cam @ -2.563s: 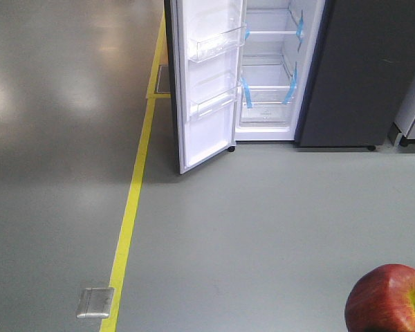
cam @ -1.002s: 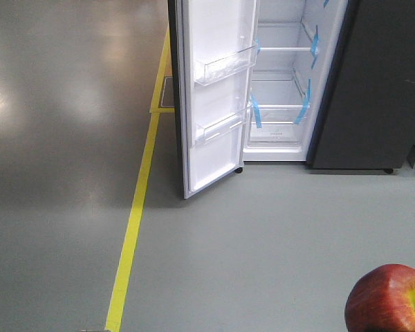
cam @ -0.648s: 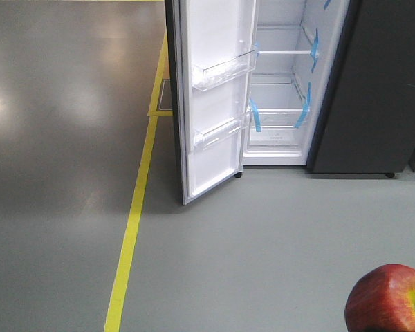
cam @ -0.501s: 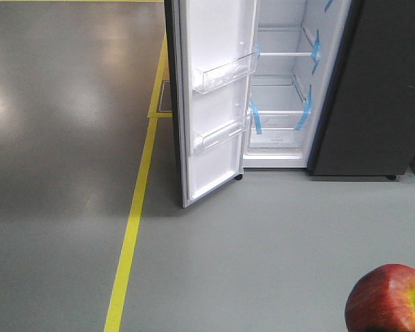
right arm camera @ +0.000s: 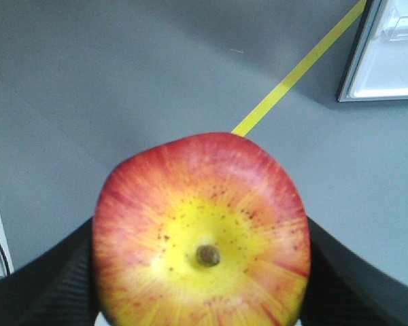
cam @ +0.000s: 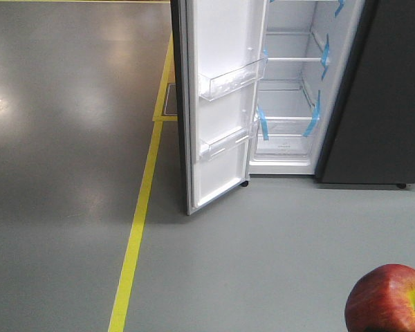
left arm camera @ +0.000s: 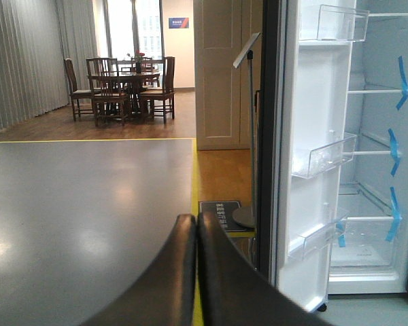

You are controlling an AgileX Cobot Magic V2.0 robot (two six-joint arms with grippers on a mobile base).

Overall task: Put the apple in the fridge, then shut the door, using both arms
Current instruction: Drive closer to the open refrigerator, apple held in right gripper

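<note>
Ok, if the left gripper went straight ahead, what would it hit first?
Probably nothing near: the left gripper points just left of the door, along the yellow line. Looks free, though depth is unclear.

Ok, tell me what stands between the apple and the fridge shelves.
Nothing visible does. Only bare floor lies between the apple and the open fridge. The door is swung wide open, standing off to the side of the opening rather than across it.
</note>
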